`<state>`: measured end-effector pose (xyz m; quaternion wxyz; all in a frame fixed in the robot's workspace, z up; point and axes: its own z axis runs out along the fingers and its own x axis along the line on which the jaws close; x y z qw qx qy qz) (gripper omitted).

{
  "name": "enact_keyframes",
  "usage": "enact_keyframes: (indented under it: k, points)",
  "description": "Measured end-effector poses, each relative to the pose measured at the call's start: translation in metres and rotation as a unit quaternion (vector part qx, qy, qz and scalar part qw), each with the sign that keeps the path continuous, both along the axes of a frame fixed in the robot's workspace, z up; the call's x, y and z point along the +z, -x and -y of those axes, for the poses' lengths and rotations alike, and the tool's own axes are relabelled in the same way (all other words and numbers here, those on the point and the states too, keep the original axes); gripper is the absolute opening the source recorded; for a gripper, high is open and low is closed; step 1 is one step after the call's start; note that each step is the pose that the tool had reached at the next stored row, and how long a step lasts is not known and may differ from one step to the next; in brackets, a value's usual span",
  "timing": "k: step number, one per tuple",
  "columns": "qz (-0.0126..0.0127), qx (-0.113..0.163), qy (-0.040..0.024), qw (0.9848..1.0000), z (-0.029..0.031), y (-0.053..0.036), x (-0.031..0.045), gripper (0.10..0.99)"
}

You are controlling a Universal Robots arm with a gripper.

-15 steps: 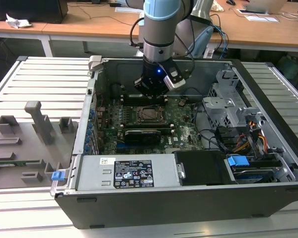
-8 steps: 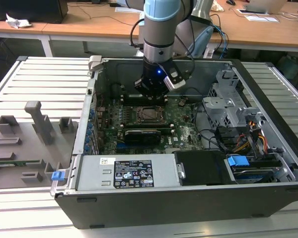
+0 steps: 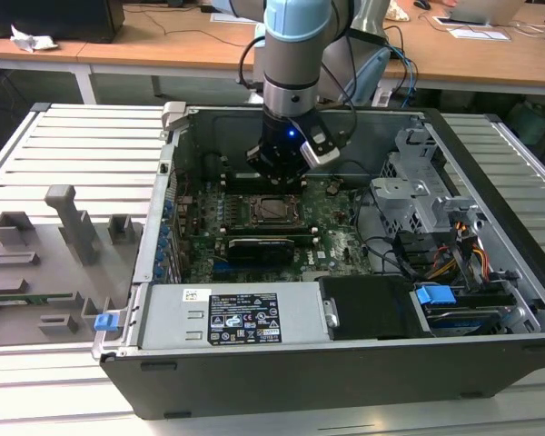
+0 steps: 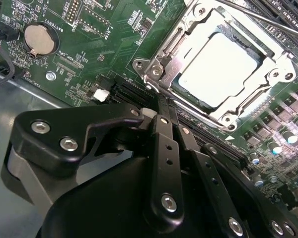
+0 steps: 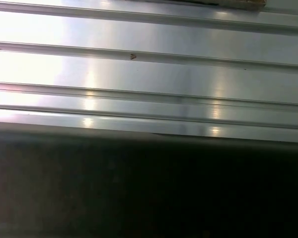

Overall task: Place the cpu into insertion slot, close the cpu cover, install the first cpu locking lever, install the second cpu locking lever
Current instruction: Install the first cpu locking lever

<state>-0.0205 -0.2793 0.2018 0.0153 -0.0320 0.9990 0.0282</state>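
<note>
Gripper (image 4: 161, 106) at cpu cover (image 4: 188, 37) corner, cpu (image 4: 216, 67) seated, coin cell (image 4: 38, 39) nearby.

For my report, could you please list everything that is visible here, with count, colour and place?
computer case: one, dark grey, open, on the slatted metal table.
motherboard: one, green, inside the case.
cpu: one, silver, seated in the socket.
cpu cover: one, silver frame, down around the cpu.
coin battery: one, silver, on the board.
grey fixtures: several, exterior view's left.
claw: one, black, beside the cover's corner.
</note>
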Motion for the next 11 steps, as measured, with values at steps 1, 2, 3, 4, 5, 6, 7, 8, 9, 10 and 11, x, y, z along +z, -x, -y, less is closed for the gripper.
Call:
enact_keyframes:
  k: [1, 2, 3, 4, 5, 6, 7, 8, 9, 10, 11]
  points:
    - [-0.0001, 0.0, 0.0001, 1.0, 0.0001, 0.0, -0.0001, 0.106]
    - [-0.0001, 0.0, 0.0002, 1.0, 0.0001, 0.0, -0.0002, 0.106]
    - [-0.0001, 0.0, -0.0001, 1.0, 0.0001, 0.0, -0.0003, 0.106]
    - [-0.0001, 0.0, -0.0008, 1.0, 0.0001, 0.0, -0.0003, 0.106]
    - [0.0, 0.0, -0.0016, 1.0, 0.0, -0.0001, -0.0004, 0.106]
    - [0.0, 0.0, -0.0021, 1.0, 0.0, 0.0, -0.0004, 0.106]
    - [0.0, 0.0, -0.0032, 1.0, 0.0, 0.0, -0.0004, 0.106]
    - [0.0, 0.0, -0.0041, 1.0, 0.0, 0.0, -0.0003, 0.106]
    - [0.0, 0.0, -0.0048, 1.0, 0.0, 0.0, -0.0004, 0.106]
    - [0.0, 0.0, -0.0053, 1.0, 0.0, 0.0, -0.0002, 0.106]
    - [0.0001, 0.0, -0.0055, 1.0, -0.0001, 0.0, 0.0004, 0.106]
